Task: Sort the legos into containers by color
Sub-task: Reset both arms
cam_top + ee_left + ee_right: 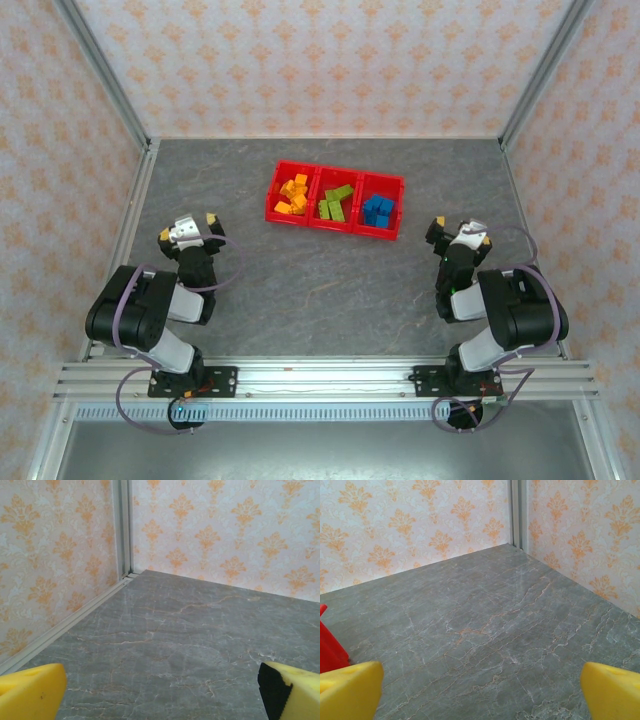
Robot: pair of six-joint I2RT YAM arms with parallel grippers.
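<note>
I see the red bins [316,190] at 12 o'clock on the table [300,290]. The orange legos [293,194] are in the left bin, the green legos [336,203] in the middle and the blue legos [380,209] in the right. The left gripper [188,227] sits at the bins' 8 o'clock and the right gripper [460,230] at 4 o'clock. Both are spread wide and hold nothing.

On my right gripper [481,692] I see two yellow fingertips [350,690] spread wide at the bottom corners, with grey veined tabletop [485,615] between them. A red bin [330,647] corner pokes in at the left edge. Orange-patterned wallpaper [410,520] meets at a metal corner post [516,510].
</note>
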